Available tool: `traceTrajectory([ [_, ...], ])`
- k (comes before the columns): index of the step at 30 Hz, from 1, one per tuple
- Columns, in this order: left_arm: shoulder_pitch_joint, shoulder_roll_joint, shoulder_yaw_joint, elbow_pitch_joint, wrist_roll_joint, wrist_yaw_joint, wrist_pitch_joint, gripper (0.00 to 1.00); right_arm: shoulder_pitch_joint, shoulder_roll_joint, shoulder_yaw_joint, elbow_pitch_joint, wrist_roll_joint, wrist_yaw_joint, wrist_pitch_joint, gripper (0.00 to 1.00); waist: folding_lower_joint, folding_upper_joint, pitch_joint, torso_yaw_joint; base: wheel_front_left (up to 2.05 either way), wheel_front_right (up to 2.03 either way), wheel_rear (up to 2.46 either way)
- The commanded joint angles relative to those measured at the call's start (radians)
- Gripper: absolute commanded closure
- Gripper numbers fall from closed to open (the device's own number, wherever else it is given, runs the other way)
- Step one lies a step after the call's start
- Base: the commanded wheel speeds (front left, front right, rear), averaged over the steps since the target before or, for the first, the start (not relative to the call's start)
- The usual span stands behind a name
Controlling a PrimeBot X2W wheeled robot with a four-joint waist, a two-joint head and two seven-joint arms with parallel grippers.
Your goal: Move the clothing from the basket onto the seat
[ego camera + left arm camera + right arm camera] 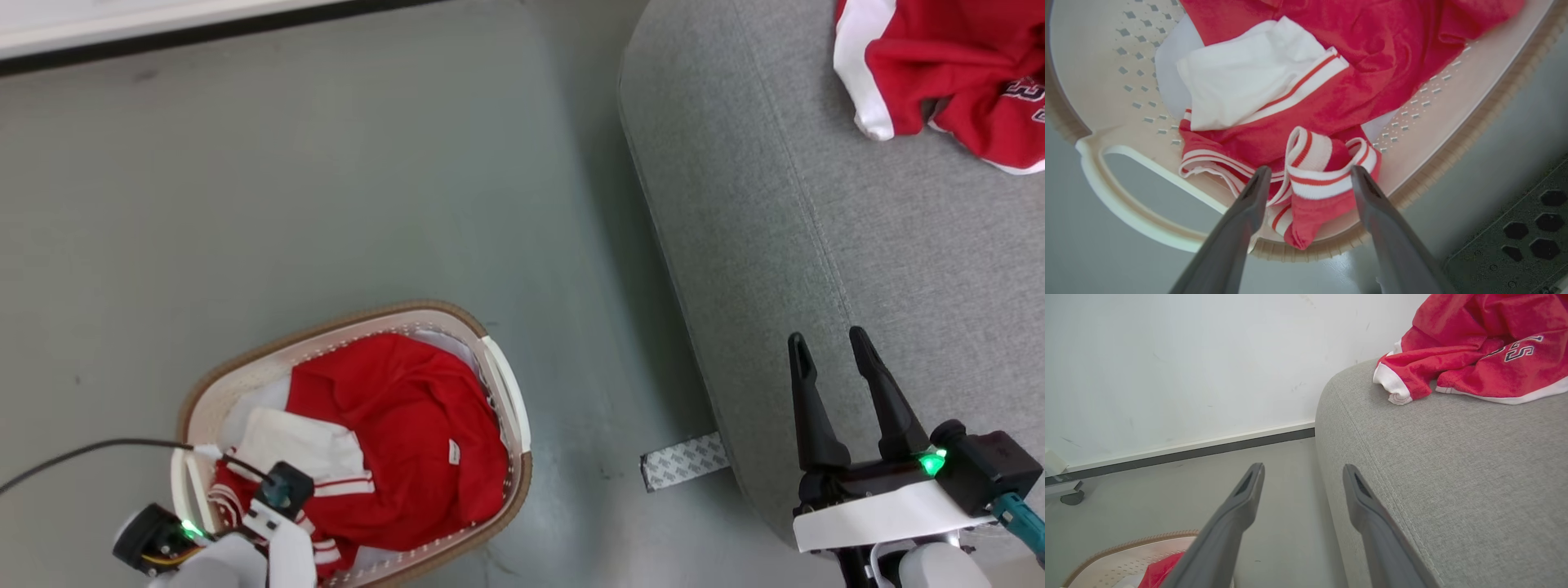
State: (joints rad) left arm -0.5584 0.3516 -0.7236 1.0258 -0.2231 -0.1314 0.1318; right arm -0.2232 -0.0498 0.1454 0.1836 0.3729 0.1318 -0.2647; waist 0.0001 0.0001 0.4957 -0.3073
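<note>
The basket [343, 322] stands on the floor at the lower left, with red clothing [408, 433] with white trim bunched inside it. My left gripper [1310, 169] hovers open over the basket's near rim [1453, 134]. Its fingers stand either side of a red-and-white striped cuff [1314, 163], which is not pinched. My left wrist [277, 490] sits above the basket's near end. Another red garment [947, 73] lies on the grey seat [816, 204] at the upper right. My right gripper [826, 336] is open and empty over the seat's rounded edge [1453, 457], well short of that garment [1478, 355].
Grey floor lies between basket and seat. A patterned strip [684, 461] sticks out from under the seat. A black cable [82, 453] runs to my left wrist. A white wall with a dark baseboard [1208, 451] stands beyond. A dark perforated panel [1515, 245] is beside the basket.
</note>
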Motion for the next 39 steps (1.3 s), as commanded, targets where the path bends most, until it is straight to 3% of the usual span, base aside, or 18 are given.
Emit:
traceTrajectory([
  [1,-0.010,0.008,-0.003,0.006,-0.019,0.002,0.002,0.00,-0.012,-0.001,0.000,-0.006,0.008,-0.002,0.001,0.00,-0.0001,-0.0001,0.015,-0.001,0.00,0.00,0.00],
  [12,-0.064,-0.002,-0.077,0.049,-0.073,0.002,0.003,0.00,-0.042,-0.001,0.001,-0.018,0.008,-0.002,0.001,0.00,-0.0001,-0.0001,0.078,-0.003,0.00,0.00,0.00],
  [13,-0.065,-0.005,-0.085,0.050,-0.082,0.002,0.001,0.53,-0.042,-0.001,0.000,-0.018,0.007,-0.002,0.001,0.00,-0.0001,-0.0001,0.080,-0.002,0.00,0.00,0.00],
  [14,-0.069,-0.005,-0.093,0.049,-0.085,0.002,-0.004,0.89,-0.042,-0.001,-0.001,-0.019,0.005,-0.002,0.001,0.00,-0.0001,-0.0001,0.082,-0.002,0.00,0.00,0.00],
  [15,-0.073,-0.004,-0.101,0.049,-0.089,0.002,-0.005,1.00,-0.042,-0.001,-0.002,-0.019,0.005,-0.002,0.001,0.00,-0.0001,-0.0001,0.083,-0.001,0.00,0.00,0.00],
  [24,-0.067,-0.020,-0.165,0.012,-0.210,0.002,-0.065,1.00,-0.024,-0.002,-0.023,0.002,-0.003,-0.002,0.001,0.00,-0.0001,-0.0001,0.013,0.035,0.00,0.00,0.00],
  [39,-0.037,-0.066,-0.181,-0.113,-0.348,0.004,-0.220,1.00,0.097,-0.002,-0.061,0.078,-0.032,-0.002,0.001,0.00,-0.0001,-0.0001,-0.343,0.162,0.00,0.00,0.00],
])
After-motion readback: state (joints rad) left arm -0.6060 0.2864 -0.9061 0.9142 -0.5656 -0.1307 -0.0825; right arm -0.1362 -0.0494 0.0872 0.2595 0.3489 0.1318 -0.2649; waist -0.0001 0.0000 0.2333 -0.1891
